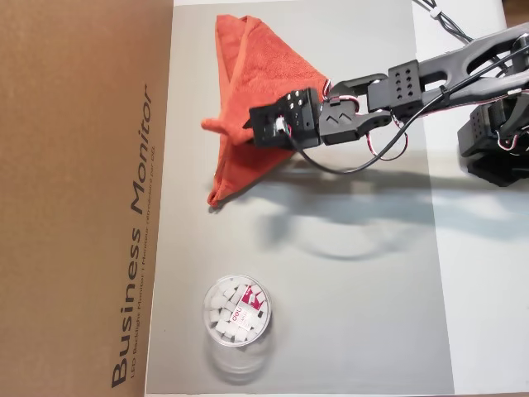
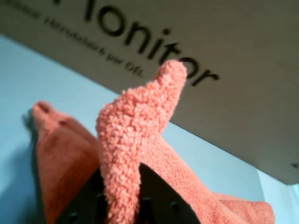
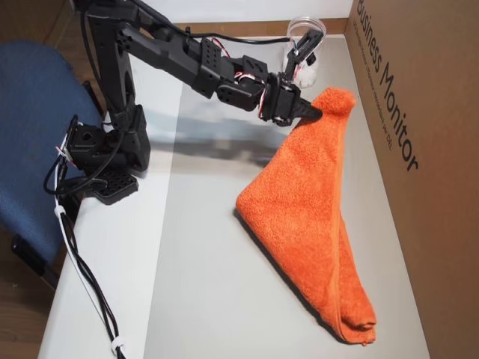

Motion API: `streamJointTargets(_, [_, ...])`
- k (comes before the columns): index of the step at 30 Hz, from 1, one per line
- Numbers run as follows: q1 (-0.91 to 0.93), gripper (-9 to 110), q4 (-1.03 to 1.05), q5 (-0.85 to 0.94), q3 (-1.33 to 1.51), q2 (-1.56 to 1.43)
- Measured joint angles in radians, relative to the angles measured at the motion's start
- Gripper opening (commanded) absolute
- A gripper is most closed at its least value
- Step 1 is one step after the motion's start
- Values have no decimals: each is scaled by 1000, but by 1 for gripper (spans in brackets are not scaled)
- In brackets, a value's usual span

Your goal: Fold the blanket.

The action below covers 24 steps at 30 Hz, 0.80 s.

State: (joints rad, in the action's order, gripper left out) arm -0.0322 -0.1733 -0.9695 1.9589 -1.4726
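Observation:
The blanket (image 1: 258,62) is an orange-red terry towel, partly folded on the grey mat (image 1: 355,289). One corner is pulled up off the mat into a tent shape. My gripper (image 1: 250,131) is shut on that raised corner, and a tuft sticks out past the fingertips toward the cardboard box. In the wrist view the blanket (image 2: 131,135) is pinched between the two dark fingers (image 2: 161,200), and my gripper (image 2: 121,205) points at the box. The other overhead view shows my gripper (image 3: 318,114) holding the blanket (image 3: 307,202) by its top point. The rest trails down to a folded end near the mat's front.
A large cardboard box (image 1: 74,198) printed "Business Monitor" walls off one side of the mat, also seen as the box (image 3: 419,149). A clear plastic cup (image 1: 235,312) of white pieces stands on the mat beyond the blanket. The arm's base (image 3: 105,149) sits beside a blue chair (image 3: 30,172).

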Motion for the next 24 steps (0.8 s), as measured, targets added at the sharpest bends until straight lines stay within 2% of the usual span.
streamJointTargets(24, [-161,0,0,360,-147,192])
